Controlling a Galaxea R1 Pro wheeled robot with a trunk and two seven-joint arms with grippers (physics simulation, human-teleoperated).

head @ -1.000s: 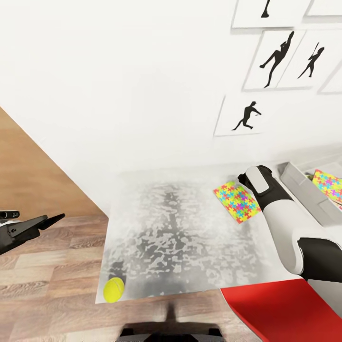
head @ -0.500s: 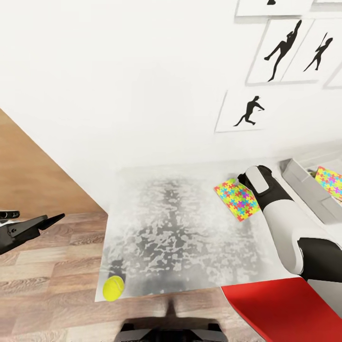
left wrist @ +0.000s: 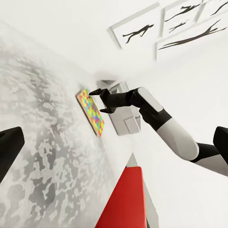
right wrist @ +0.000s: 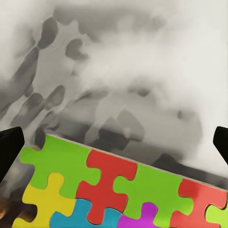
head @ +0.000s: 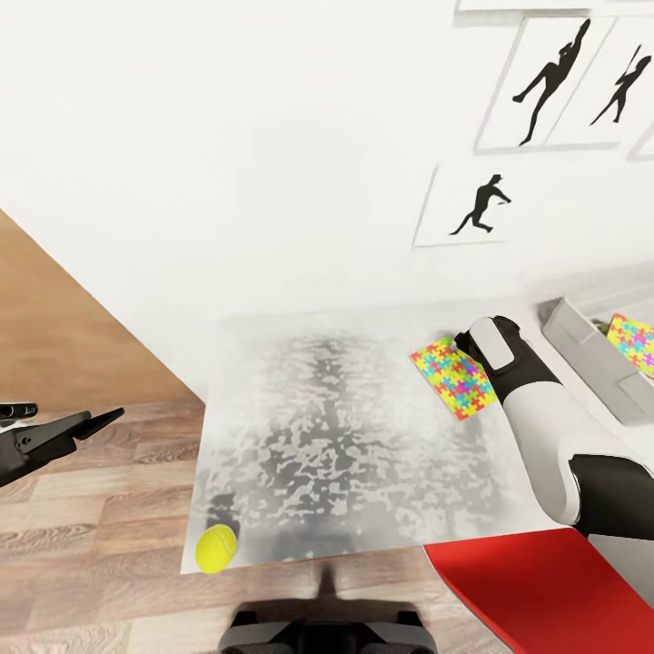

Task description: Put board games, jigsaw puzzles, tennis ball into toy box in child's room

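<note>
one puzzle (head: 452,379) lies flat on the table (head: 345,454), right under my right gripper (left wrist: 98,99), which i hold low over its far edge with the fingers apart. through the right wrist camera the board's edge sits between the two spread tips, so i judge this a line-up for an edge grab, since a thin flat board offers no other purchase. a second puzzle (head: 634,343) already rests in the toy box (head: 581,350), just beyond the gripper to its right, so the carry should be short. the ball (head: 216,549) waits at the table's near corner, well away from both tools. my left gripper (head: 86,423) is parked off the table, fingers apart, empty.
</note>
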